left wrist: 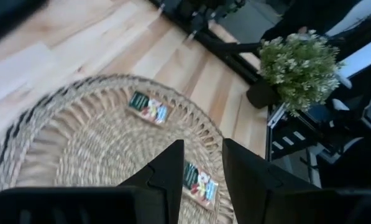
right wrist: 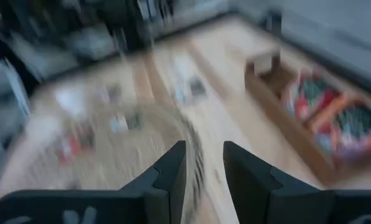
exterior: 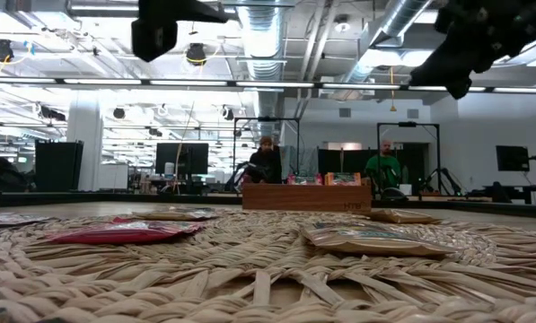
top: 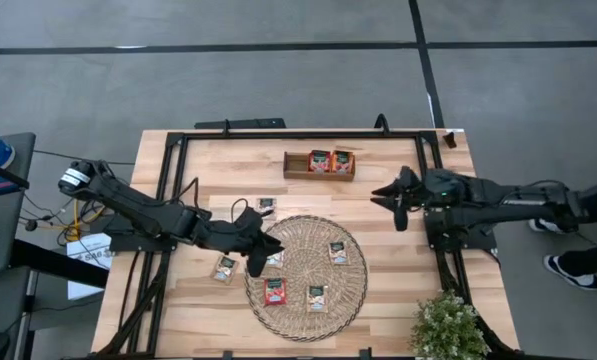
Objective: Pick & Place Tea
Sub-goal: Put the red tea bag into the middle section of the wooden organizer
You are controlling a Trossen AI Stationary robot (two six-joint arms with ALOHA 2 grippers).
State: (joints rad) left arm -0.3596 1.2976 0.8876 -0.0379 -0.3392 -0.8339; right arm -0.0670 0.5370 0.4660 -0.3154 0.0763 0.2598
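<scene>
Tea sachets: four on the woven mat [top: 305,278] in the high view, a red one [top: 275,291] lower left, a pale one [top: 318,297] beside it to the right, another pale one [top: 338,253] upper right, and a fourth [top: 276,258] at the mat's left edge partly under the left hand [top: 259,254]. Off the mat on the bare tabletop [top: 388,300]: one sachet [top: 224,268] just left of the mat, one [top: 267,205] above it. Two more sachets [top: 319,161] [top: 342,161] stand side by side in the wooden tray [top: 296,167] at upper centre. The sachets are rectangular, long axis mostly up-down in the high view; the green bands mostly face the frame's top, the left loose one tilted. Low view adds what the top-down one can't: sachets lie flat on the weave, red one [exterior: 124,232] left, pale one [exterior: 366,239] right, tray [exterior: 305,196] behind at centre, two people seated far back in the room. Left wrist view shows two sachets on the mat [left wrist: 79,143], one [left wrist: 149,108] well ahead and one [left wrist: 199,184] between the fingers [left wrist: 166,171] but below them, not touching; the jaws stand slightly apart with nothing in them; potted plant [left wrist: 300,65] at upper right. Left arm stretches low from frame left, hand over the mat's left rim. Right arm reaches in from frame right, right hand [top: 398,196] over bare wood right of the tray, well clear of the tea; its wrist view shows fingers [right wrist: 173,171] parted a little, empty, tray [right wrist: 322,118] at right.
</scene>
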